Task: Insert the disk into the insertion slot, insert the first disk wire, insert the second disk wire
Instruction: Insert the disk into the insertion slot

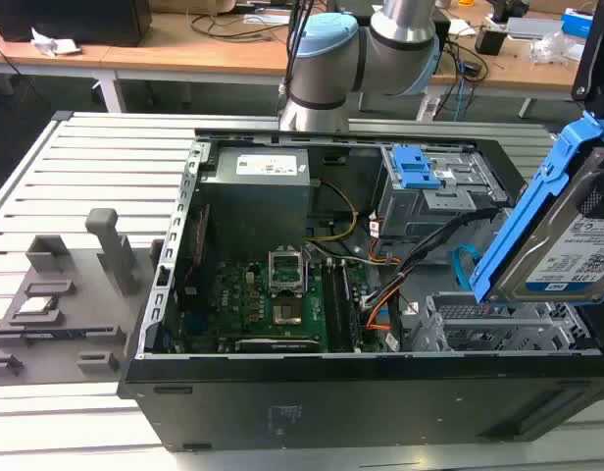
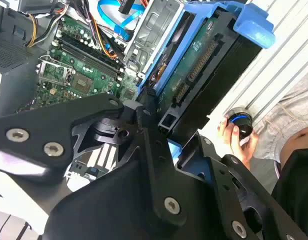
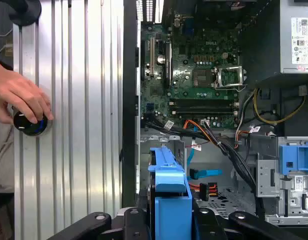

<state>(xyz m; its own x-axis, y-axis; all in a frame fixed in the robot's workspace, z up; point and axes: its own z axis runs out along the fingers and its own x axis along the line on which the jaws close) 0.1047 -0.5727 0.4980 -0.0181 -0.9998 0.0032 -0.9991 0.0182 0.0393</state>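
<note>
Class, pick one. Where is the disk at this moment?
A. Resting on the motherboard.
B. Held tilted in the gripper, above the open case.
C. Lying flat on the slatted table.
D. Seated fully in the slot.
B: the gripper clamps the disk by its blue frame, and the disk hangs tilted in the air near the slot, not yet inside it.

Tight room around the drive cage
The tilted disk (image 1: 562, 245) hangs over the insertion slot (image 1: 498, 329). The first disk wire (image 3: 204, 131) and second disk wire (image 3: 206, 173) crowd its inner side. A hand (image 3: 21, 95) rests on the counter (image 3: 84, 150) outside the case.
</note>
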